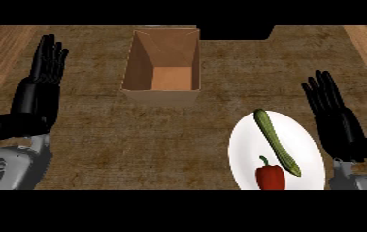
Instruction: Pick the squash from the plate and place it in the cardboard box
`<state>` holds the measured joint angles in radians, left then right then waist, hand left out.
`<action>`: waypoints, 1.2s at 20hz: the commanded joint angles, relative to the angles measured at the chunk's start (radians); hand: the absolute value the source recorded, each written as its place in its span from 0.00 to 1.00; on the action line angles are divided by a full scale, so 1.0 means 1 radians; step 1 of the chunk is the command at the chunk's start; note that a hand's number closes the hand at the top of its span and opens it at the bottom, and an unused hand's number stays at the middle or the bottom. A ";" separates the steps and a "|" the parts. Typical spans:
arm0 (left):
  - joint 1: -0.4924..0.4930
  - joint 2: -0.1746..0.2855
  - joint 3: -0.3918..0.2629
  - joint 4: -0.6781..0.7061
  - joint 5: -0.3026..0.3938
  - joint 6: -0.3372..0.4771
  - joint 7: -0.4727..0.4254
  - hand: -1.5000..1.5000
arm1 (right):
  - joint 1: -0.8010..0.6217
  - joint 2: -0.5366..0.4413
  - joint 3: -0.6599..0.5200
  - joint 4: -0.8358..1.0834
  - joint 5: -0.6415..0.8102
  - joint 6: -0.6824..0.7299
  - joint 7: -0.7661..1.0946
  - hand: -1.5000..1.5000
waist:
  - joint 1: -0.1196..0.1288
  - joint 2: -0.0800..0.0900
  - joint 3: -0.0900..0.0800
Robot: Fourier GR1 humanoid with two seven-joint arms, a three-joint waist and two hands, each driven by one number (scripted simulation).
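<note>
The long green squash (277, 142) lay on the white plate (243, 146), running from eleven o'clock to five, with a red bell pepper (270, 176) at the plate's six o'clock. The right hand (335, 119) stood released, fingers straight, at the squash's three o'clock, near it but not touching. The left hand (39, 88) rested open at the counter's (108, 139) nine o'clock; the cardboard box (140, 61) stood at the plate's eleven o'clock.
</note>
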<state>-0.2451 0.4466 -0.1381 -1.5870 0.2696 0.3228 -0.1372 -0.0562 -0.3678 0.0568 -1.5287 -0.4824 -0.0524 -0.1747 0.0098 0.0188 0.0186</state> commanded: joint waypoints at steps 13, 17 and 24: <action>0.124 0.159 -0.025 0.244 -0.159 0.011 0.168 0.50 | -0.078 -0.300 0.214 0.174 0.347 0.595 -0.535 0.00 | 0.033 0.008 -0.008; 0.102 0.160 -0.025 0.263 -0.171 0.011 0.182 0.50 | -0.140 -0.357 0.193 0.318 0.390 0.706 -0.782 0.00 | 0.033 0.005 -0.009; 0.098 0.132 -0.056 0.254 -0.196 0.017 0.200 0.50 | -0.286 -0.459 0.305 0.376 0.734 0.423 -0.890 0.00 | 0.054 -0.002 -0.012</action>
<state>-0.1452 0.5993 -0.1674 -1.3175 0.0939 0.3291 0.0468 -0.2875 -0.7786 0.3015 -1.2123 0.0836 0.3691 -0.8732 0.0556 0.0195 0.0072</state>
